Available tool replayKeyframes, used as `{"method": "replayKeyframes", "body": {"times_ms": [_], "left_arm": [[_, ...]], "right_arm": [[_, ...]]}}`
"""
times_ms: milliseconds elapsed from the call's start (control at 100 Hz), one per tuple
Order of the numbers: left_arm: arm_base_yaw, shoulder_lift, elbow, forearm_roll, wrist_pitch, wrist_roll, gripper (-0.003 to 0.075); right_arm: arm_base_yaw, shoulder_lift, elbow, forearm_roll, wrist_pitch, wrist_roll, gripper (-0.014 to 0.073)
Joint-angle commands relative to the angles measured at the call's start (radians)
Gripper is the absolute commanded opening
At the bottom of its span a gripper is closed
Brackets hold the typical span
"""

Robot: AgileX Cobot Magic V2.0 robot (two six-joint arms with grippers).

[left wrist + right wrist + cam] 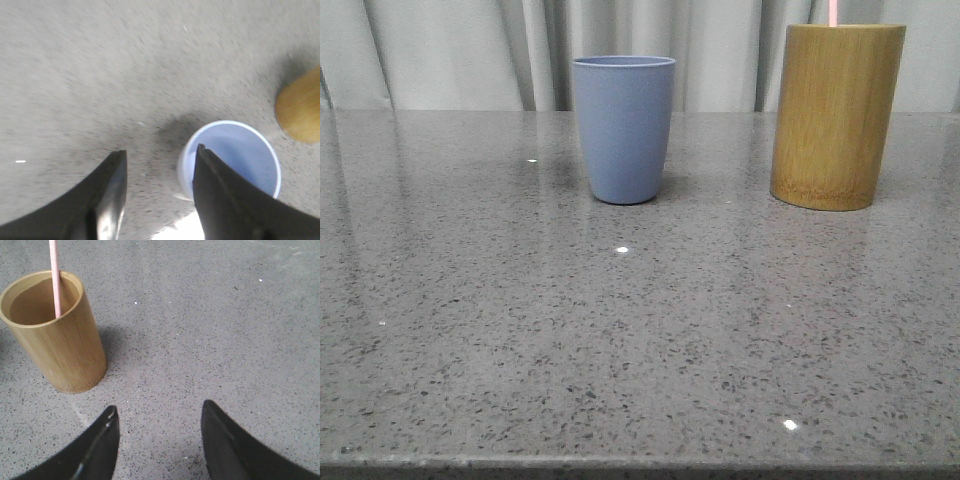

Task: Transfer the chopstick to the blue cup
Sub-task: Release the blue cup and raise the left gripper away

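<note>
Straight ahead, the front view shows the blue cup [623,128] and the bamboo cylinder [837,116] standing well apart on the speckled grey bench [620,350], a pink chopstick [833,12] poking above the cylinder's rim; no arm appears. Only the left wrist view looks into the cup's bare inside, the left claw [160,165] spread apart above it. Only the right wrist view shows the chopstick leaning inside the cylinder, the right claw [159,420] spread, holding nothing.
</note>
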Motion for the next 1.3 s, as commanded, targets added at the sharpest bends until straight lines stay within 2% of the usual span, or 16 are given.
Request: {"method": "replayKeyframes", "body": {"times_ms": [0,90,370,520,750,1010,1290], "left_arm": [[-0.009,-0.104,-0.027,0.096,-0.037,-0.045,0.0312],[-0.009,-0.161,0.01,0.168,-0.032,-0.064,0.0312],[-0.002,-0.368,0.26,0.19,-0.109,-0.064,0.0312],[0.057,-0.51,0.449,0.154,-0.21,-0.064,0.0312],[0.16,-0.726,0.698,0.119,-0.243,-0.032,0.0312],[0.161,-0.97,0.937,0.117,-0.322,-0.083,0.0312],[0.161,-1.155,1.087,0.121,-0.341,-0.093,0.0312]], "right_arm": [[-0.003,0.003,-0.036,0.0,-0.061,-0.003,0.039],[-0.003,0.003,-0.036,0.0,-0.061,-0.003,0.039],[-0.003,0.003,-0.036,0.0,-0.059,-0.003,0.039],[-0.003,0.003,-0.036,0.001,-0.058,-0.003,0.039],[-0.003,0.003,-0.036,0.001,-0.045,-0.003,0.039],[-0.003,0.003,-0.036,0.001,-0.028,-0.003,0.039],[-0.001,0.003,-0.037,0.013,-0.032,-0.003,0.039]]}}
